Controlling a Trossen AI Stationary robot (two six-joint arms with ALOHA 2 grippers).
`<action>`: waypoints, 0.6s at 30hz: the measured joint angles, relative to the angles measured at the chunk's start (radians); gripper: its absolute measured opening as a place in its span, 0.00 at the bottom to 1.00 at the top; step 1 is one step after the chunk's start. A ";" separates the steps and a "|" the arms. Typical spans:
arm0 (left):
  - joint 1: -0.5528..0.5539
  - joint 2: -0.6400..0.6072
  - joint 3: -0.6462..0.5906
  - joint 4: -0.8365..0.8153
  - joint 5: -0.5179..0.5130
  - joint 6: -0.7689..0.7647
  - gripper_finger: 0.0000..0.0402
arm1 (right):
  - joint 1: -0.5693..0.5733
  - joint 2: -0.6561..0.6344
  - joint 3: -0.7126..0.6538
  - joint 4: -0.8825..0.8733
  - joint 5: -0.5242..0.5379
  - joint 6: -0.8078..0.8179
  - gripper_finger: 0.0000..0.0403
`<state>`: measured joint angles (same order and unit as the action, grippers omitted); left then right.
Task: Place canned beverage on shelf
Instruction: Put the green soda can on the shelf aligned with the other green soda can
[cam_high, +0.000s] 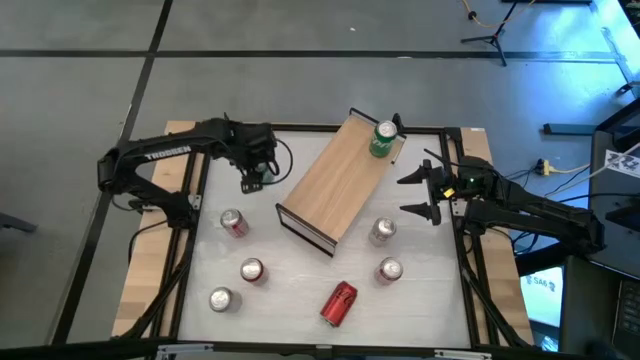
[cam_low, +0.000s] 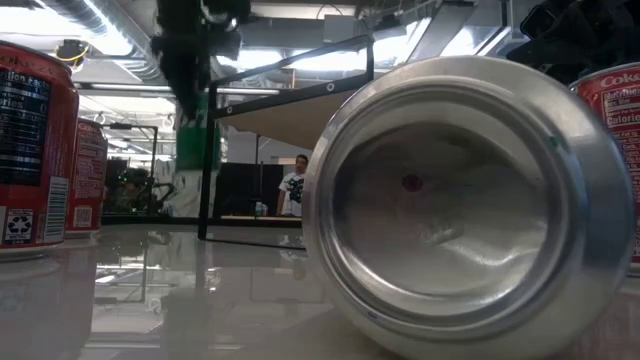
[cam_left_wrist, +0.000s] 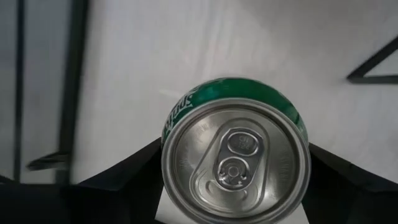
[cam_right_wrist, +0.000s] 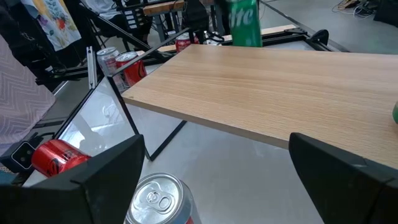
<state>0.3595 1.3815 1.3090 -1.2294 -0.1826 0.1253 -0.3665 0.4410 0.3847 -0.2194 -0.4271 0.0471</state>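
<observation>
My left gripper (cam_high: 255, 178) hovers over the far left of the table, shut on a green can (cam_left_wrist: 235, 158), left of the shelf. The low view shows that can (cam_low: 195, 130) hanging under the gripper. The shelf (cam_high: 340, 185), a light-wood board on a dark frame, stands slantwise mid-table, and another green can (cam_high: 383, 140) is upright on its far end. My right gripper (cam_high: 425, 195) waits open at the shelf's right side, with nothing between its fingers. My left gripper pinches the green can between its two fingers, one finger (cam_left_wrist: 124, 177) on each side of the can's wall (cam_left_wrist: 169, 124), up near the silver top. The fingers come from above, pointing steeply down. The can hangs upright, clear of the table.
Several red-and-silver cans stand on the table's near half, three (cam_high: 233, 222) (cam_high: 251, 270) at the left and two (cam_high: 383, 231) (cam_high: 389, 271) at the right. A red can (cam_high: 338, 303) lies on its side near the front edge. The shelf's board (cam_right_wrist: 280, 87) has bare wood along its near length.
</observation>
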 joint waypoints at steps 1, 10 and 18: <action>0.000 0.000 0.031 -0.013 -0.003 0.000 0.69 | 0.000 0.000 0.000 0.000 0.000 0.000 0.97; 0.000 0.000 0.288 -0.018 -0.015 -0.032 0.69 | 0.000 0.000 0.000 0.000 0.000 0.000 0.97; -0.002 0.017 0.359 0.139 0.054 -0.071 0.69 | 0.000 0.000 0.000 0.000 0.000 0.000 0.97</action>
<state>0.3576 1.3988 1.6676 -1.0902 -0.1288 0.0540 -0.3664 0.4408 0.3847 -0.2192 -0.4271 0.0471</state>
